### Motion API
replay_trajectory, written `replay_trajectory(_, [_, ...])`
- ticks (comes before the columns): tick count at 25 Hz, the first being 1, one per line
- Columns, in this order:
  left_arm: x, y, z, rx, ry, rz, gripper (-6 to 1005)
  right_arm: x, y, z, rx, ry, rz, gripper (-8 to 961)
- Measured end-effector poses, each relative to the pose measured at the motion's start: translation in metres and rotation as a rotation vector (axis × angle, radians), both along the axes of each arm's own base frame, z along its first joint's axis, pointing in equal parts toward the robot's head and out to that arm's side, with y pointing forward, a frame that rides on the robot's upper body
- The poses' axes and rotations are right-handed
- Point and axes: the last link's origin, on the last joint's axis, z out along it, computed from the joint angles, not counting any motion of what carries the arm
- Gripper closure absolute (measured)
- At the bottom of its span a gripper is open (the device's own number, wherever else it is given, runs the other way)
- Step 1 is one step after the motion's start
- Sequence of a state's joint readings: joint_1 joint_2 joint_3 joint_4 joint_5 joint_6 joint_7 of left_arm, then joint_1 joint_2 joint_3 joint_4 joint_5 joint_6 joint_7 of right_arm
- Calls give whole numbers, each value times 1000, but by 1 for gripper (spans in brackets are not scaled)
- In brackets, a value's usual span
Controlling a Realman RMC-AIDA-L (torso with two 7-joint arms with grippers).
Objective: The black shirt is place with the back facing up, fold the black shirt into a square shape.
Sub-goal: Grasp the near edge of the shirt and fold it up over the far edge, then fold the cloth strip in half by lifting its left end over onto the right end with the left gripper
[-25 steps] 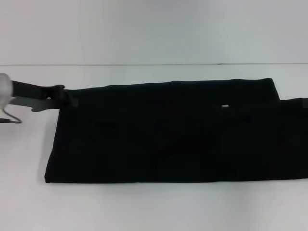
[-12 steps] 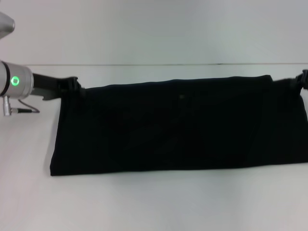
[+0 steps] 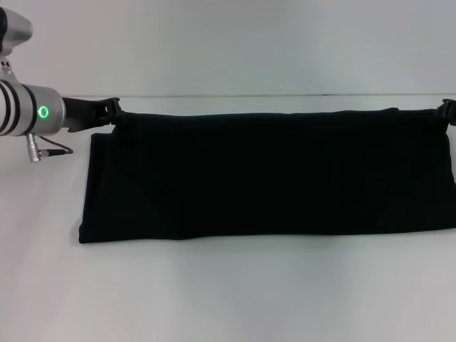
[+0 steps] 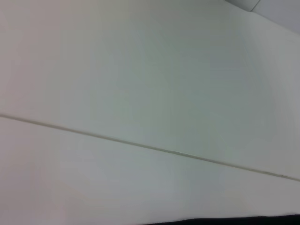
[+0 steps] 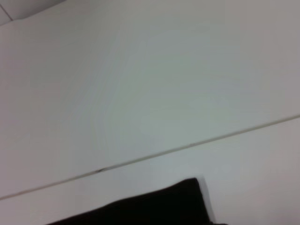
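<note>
The white counter (image 3: 228, 299) carries everything, with another white tabletop section behind it meeting the counter along a thin seam.

The black shirt (image 3: 271, 174) spreads across the middle of the counter as a long, wide band, its near edge lying on the surface and its far edge held up taut between the two arms. A second ago the far edge sagged and a separate layer jutted out on the right with a small white fleck showing; now the cloth reads as one smooth dark panel, the top edge nearly straight and closer to the seam, and the near left corner sits a little farther from the robot.

The left claw (image 3: 114, 110) is at the shirt's far left corner, pinching the fabric there. The arm has come farther into view since the earlier pictures, with a green ring light now showing on its silver wrist.

The right claw (image 3: 449, 110), absent a second ago, is at the far right corner against the shirt's edge; whether its fingers are pressed together cannot be told.
</note>
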State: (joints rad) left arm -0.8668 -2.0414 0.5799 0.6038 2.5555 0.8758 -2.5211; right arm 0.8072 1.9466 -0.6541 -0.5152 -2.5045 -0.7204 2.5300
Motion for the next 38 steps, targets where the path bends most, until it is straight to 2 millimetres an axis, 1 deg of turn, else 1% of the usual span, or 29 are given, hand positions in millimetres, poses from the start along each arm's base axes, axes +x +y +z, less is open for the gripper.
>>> replay_trajectory(2, [1,0,-1,0,2,-2,1000,-2,3,0,10,-6,5,837])
replay_trajectory(7, [7,3,5,16,-16,-7,1001,-11,8,3,15,-6,28,828])
replay_trajectory(12, [8,7,10,44,-13,-4,1000,-19,15,5,40,-16,45,819])
replay_trajectory(22, [10,13,13,80,3,-9,1001,-28,24,-11,53,-78,69,801])
replay_trajectory(28, [9,13,11,81,14,-14,1001,-31,26,-12,56,-80,75,791])
replay_trajectory(30, [9,13,11,84,14,-16,1001,-31,27,-9,61,-80,74,787])
replay_trajectory(36, [17,17,8,83,12,-30,944,-35,32,2,61,-87,86,776])
replay_trajectory(38, [21,18,8,89,2,-32,855,-37,35,7,71,-96,93,773])
